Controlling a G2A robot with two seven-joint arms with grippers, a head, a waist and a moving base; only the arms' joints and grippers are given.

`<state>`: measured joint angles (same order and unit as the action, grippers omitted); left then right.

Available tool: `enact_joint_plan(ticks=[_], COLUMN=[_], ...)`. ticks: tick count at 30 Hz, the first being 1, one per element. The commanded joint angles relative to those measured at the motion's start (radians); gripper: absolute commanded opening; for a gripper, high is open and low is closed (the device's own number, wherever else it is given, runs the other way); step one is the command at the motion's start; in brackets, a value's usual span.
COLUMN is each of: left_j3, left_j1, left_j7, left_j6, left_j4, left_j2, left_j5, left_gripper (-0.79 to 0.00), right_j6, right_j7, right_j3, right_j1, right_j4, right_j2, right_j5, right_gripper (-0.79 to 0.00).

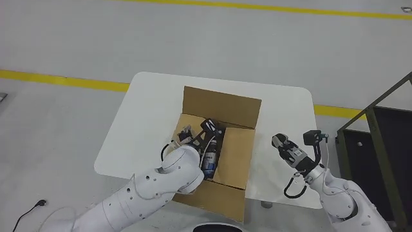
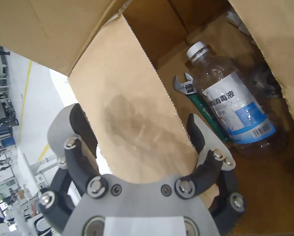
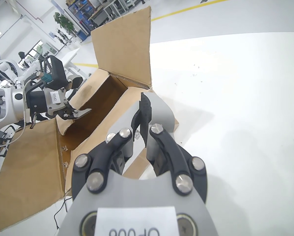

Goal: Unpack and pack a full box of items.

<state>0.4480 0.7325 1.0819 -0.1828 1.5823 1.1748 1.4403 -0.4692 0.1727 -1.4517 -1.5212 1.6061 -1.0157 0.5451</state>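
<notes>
Left gripper point(image 2: 134, 114) fingers wide, straddling flap point(image 2: 137, 87) of box point(image 1: 222, 105), tabletop point(image 1: 148, 116) centre; bottle point(image 2: 232, 104), wrench point(image 2: 186, 87) inside. Risk: flap snags reach, bottle rolls (smooth plastic). Right gripper point(image 3: 143, 114) fingers pinched together, beside box.

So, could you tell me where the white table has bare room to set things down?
The white round-cornered table is bare left of the open brown cardboard box, and right of it beyond the right gripper. Inside the box a clear plastic bottle lies beside a green-handled wrench.
</notes>
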Motion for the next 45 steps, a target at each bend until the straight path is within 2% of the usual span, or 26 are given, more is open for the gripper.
enact_joint_plan(ticks=[1, 2, 3, 8, 16, 22, 33, 37, 39, 41, 42, 44, 45], left_j3=[0.015, 0.023, 0.034, 0.101, 0.237, 0.298, 0.437, 0.49, 0.522, 0.54, 0.545, 0.549, 0.551], left_j1=[0.005, 0.009, 0.014, 0.043, 0.104, 0.137, 0.199, 0.217, 0.221, 0.216, 0.215, 0.212, 0.211], left_j7=[0.001, 0.0, -0.002, -0.015, -0.078, -0.098, -0.171, -0.194, -0.204, -0.201, -0.203, -0.199, -0.198], left_j6=[-0.007, -0.01, -0.01, 0.0, 0.04, 0.063, 0.083, 0.076, 0.078, 0.091, 0.092, 0.097, 0.1], left_j4=[0.006, 0.01, 0.017, 0.051, 0.094, 0.133, 0.233, 0.229, 0.207, 0.18, 0.173, 0.162, 0.16], left_j2=[0.005, 0.006, 0.007, 0.002, -0.01, -0.015, -0.014, -0.012, -0.009, -0.009, -0.009, -0.009, -0.009], left_j5=[0.0, 0.002, -0.003, -0.011, -0.12, -0.115, -0.31, -0.41, -0.502, -0.521, -0.524, -0.513, -0.513], left_gripper=[-0.406, -0.683, -0.785, -0.785, -0.785, -0.785, -0.785, -0.785, -0.785, -0.785, -0.483, 0.0, 0.0], right_j6=[-0.002, -0.003, -0.005, -0.005, -0.019, -0.03, -0.048, -0.061, -0.069, -0.073, -0.076, -0.078, -0.079], right_j7=[0.002, 0.003, 0.004, 0.01, 0.022, 0.028, 0.029, 0.037, 0.041, 0.047, 0.05, 0.057, 0.06], right_j3=[0.0, 0.0, -0.001, 0.003, 0.01, 0.012, 0.0, -0.01, -0.015, -0.02, -0.02, -0.021, -0.019], right_j1=[0.0, 0.001, 0.001, 0.007, 0.018, 0.027, 0.025, 0.03, 0.032, 0.035, 0.036, 0.04, 0.043], right_j4=[0.0, 0.0, 0.0, -0.002, -0.025, -0.043, -0.053, -0.069, -0.076, -0.08, -0.082, -0.087, -0.089], right_j2=[-0.001, -0.001, -0.001, -0.004, -0.01, -0.013, -0.017, -0.017, -0.017, -0.017, -0.017, -0.018, -0.019], right_j5=[0.0, -0.001, -0.002, -0.008, -0.048, -0.072, -0.107, -0.134, -0.149, -0.157, -0.161, -0.168, -0.171], right_gripper=[-0.785, -0.785, -0.785, -0.785, -0.785, -0.785, -0.785, -0.785, -0.785, -0.785, -0.785, -0.785, -0.785])
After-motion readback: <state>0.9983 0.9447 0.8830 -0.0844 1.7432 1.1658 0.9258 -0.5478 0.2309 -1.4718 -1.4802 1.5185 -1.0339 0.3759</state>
